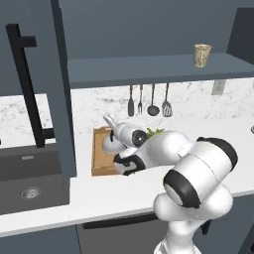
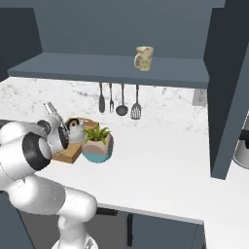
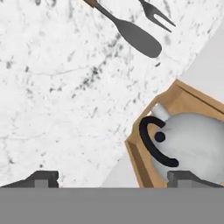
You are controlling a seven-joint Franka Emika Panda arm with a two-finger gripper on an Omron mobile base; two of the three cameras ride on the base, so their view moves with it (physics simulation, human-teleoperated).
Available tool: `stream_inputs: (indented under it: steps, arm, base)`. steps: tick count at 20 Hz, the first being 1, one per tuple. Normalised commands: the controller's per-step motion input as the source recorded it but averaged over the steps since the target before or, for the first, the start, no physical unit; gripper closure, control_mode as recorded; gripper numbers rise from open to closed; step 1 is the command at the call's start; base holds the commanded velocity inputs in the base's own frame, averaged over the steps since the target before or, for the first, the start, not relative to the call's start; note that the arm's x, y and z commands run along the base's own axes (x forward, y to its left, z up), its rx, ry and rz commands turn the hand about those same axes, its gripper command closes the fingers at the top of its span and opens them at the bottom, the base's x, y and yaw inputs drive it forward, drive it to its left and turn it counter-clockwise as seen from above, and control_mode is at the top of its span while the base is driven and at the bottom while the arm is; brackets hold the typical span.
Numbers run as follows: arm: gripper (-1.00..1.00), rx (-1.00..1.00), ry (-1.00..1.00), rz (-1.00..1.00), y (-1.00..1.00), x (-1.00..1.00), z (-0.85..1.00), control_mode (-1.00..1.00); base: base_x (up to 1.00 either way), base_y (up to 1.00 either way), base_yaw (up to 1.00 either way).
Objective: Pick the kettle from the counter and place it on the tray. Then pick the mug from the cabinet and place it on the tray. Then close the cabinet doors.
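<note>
The silver-grey kettle (image 3: 192, 144) with its black arched handle sits in the wooden tray (image 3: 138, 153) on the counter (image 1: 99, 198); from the right base it shows as the kettle (image 2: 75, 130) in the tray (image 2: 68, 154). My gripper (image 3: 116, 179) is open and holds nothing, raised just above and beside the kettle and tilted toward the backsplash; it shows as the gripper (image 1: 110, 120) and gripper (image 2: 51, 111). The beige mug (image 1: 202, 55) (image 2: 144, 58) stands on the cabinet shelf (image 1: 149, 69). Both cabinet doors (image 1: 59, 84) (image 2: 228, 97) stand open.
A pink-and-teal plant pot (image 2: 98, 145) stands just right of the tray. Utensils (image 1: 149, 101) hang on the marble backsplash under the shelf. The dark sink (image 1: 30, 178) lies left of the tray. The left door's black bar handle (image 1: 27, 84) juts out over the sink.
</note>
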Motion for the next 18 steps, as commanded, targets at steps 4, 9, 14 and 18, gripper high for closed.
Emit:
stream_inputs:
  steps: [4,9,14,18]
  arm:
    - [-1.00,-0.13,0.45,0.00,0.00,-0.55,1.00,-1.00]
    - [-1.00,-0.25,0.50,-0.06,0.00,-0.43,0.95,-1.00]
    - [-1.00,-0.22,0.37,-0.06,0.05,-0.12,0.37,-1.00]
    - [-1.00,-0.04,0.01,0.00,0.01,-0.04,-0.21,-1.00]
  base:
    - [0.00,0.00,0.00]
    - [0.00,0.00,0.00]
    - [0.00,0.00,0.00]
    - [0.00,0.00,0.00]
